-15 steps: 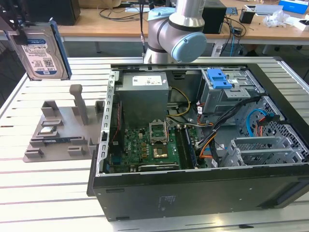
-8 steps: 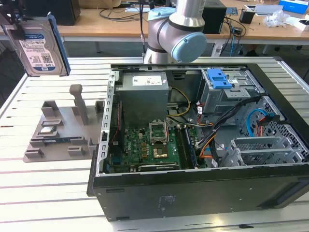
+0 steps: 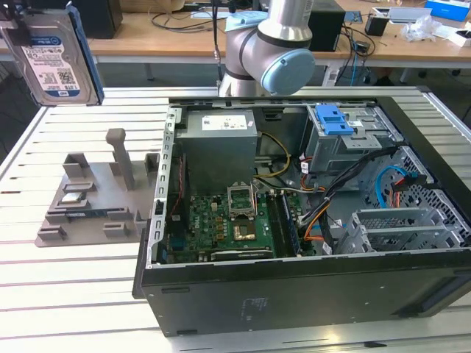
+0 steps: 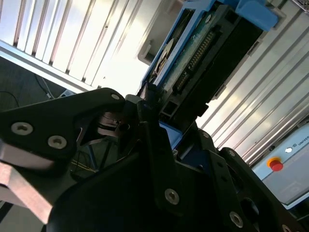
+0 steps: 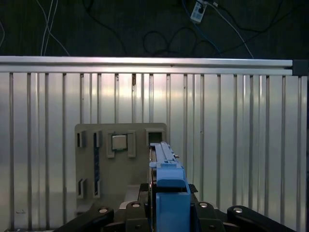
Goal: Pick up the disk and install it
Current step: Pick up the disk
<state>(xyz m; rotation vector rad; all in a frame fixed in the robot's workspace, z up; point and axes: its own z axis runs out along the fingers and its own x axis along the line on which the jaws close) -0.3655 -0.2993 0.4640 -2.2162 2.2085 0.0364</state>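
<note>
The disk [image 3: 55, 55] is a silver hard drive with a white-and-blue label and a blue carrier frame. It hangs upright, high above the slatted table, at the exterior view's far left. My gripper [image 5: 166, 200] is shut on it, its black fingers [image 4: 145, 111] clamping the upper end. In the first wrist view the disk [image 5: 164, 159] is seen edge-on above the grey fixture. In the second wrist view the disk [image 4: 193, 58] shows its connector end and circuit board side.
An open computer case [image 3: 294, 294] lies on the table at the exterior view's right, with a drive cage and blue latch [image 3: 335, 118] at its back. A grey fixture [image 3: 96, 213] holding a small silver chip [image 3: 71, 197] sits below the disk. The arm's base [image 3: 272, 51] stands behind the case.
</note>
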